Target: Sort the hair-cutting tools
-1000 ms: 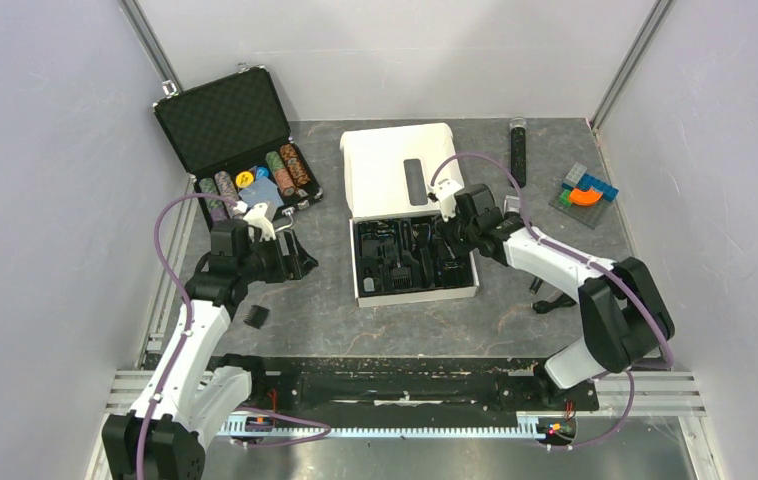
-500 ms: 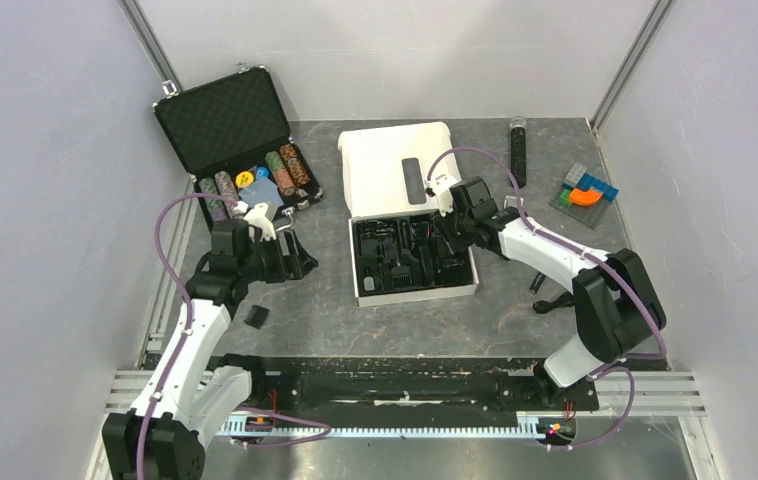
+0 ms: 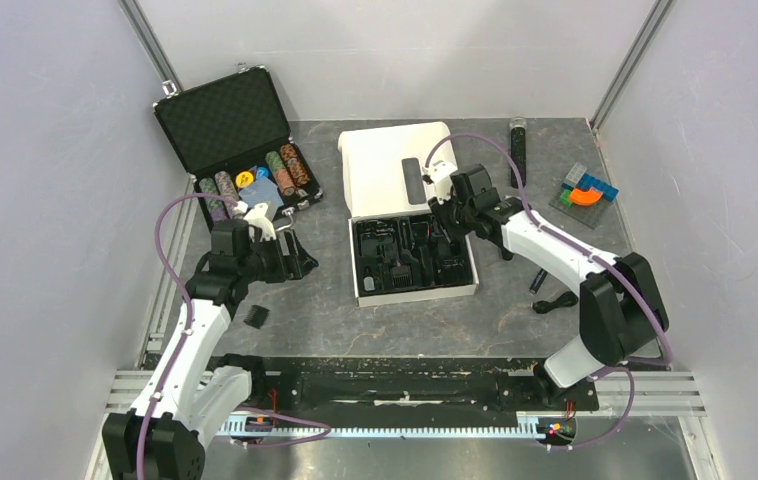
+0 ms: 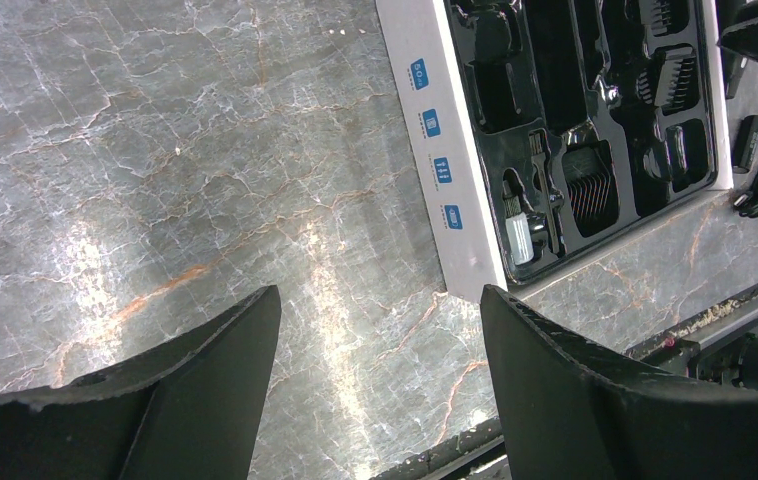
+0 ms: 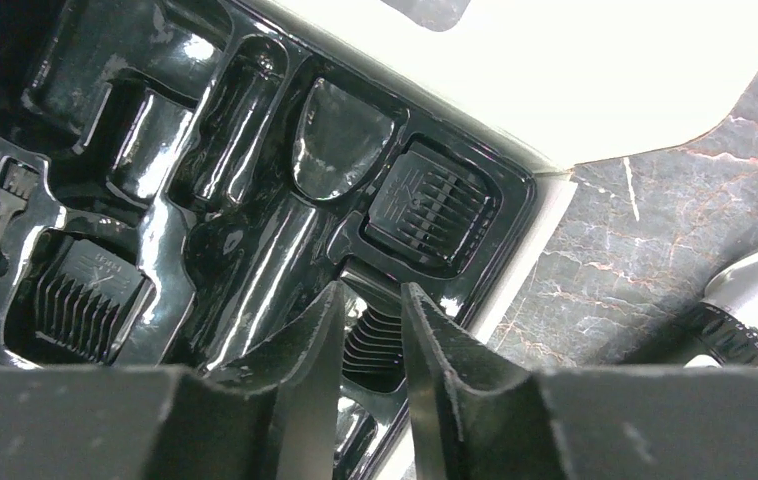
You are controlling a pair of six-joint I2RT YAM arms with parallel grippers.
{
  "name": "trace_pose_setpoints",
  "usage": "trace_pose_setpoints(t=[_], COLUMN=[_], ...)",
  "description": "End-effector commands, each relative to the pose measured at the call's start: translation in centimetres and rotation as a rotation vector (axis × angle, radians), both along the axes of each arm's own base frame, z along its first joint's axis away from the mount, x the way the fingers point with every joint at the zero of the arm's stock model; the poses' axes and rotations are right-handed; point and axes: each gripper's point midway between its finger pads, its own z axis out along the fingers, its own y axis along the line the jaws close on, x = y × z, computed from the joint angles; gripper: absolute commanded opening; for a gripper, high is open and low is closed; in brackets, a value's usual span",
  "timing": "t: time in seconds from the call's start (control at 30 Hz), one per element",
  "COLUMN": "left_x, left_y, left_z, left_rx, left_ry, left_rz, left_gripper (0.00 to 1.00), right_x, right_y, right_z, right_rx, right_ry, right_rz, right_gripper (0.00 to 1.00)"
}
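The white box (image 3: 380, 170) holds a black tray (image 3: 367, 268) with moulded slots. Black comb attachments sit in its slots (image 5: 433, 205) (image 5: 80, 300). One more black comb (image 3: 256, 316) lies loose on the table by my left arm. My right gripper (image 3: 442, 222) hovers over the tray's far right corner; in its wrist view (image 5: 372, 292) the jaws stand a narrow gap apart, and a ridged comb (image 5: 373, 340) in the tray shows through the gap. A black-and-silver clipper end (image 5: 745, 308) lies right of the box. My left gripper (image 3: 300, 255) is wide open and empty over bare table (image 4: 377, 300).
An open black case (image 3: 225, 120) with stacked colourful chips (image 3: 280, 172) stands at the far left. A thin black stick (image 3: 518, 150) and a colourful block toy (image 3: 585, 190) lie far right. A small black piece (image 3: 538, 280) and a cable (image 3: 555, 300) lie right of the box.
My right gripper has moved up and slightly away from me over the tray's far right corner. The left arm has not moved.
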Motion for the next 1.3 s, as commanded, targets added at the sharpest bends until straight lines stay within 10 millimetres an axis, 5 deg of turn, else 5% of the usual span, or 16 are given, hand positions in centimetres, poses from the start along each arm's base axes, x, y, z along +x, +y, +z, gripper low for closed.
trace_pose_setpoints(t=[0.0, 0.4, 0.67, 0.77, 1.07, 1.27], left_x=[0.4, 0.4, 0.4, 0.5, 0.5, 0.5], left_y=[-0.3, -0.4, -0.3, -0.3, -0.3, -0.2], left_z=[0.5, 0.6, 0.5, 0.5, 0.4, 0.4], left_rx=[-0.014, -0.015, -0.014, -0.014, -0.012, -0.006], left_ry=[-0.029, -0.031, -0.027, -0.026, -0.023, -0.022], left_rz=[-0.009, -0.01, -0.011, -0.009, -0.007, -0.003], left_gripper=[0.8, 0.8, 0.8, 0.8, 0.8, 0.8], right_x=[1.1, -0.8, -1.4, -0.9, 0.9, -0.3], right_y=[0.8, -0.4, -1.5, -0.9, 0.6, -0.9], right_z=[0.1, -5.1, -6.7, -5.7, 1.8, 0.6], right_rx=[0.006, -0.082, -0.154, -0.125, 0.006, -0.023], right_ry=[-0.016, 0.133, 0.187, 0.16, -0.015, 0.004], right_rz=[0.014, 0.012, 0.003, 0.015, 0.005, -0.054], right_gripper=[0.28, 0.17, 0.17, 0.18, 0.3, 0.32])
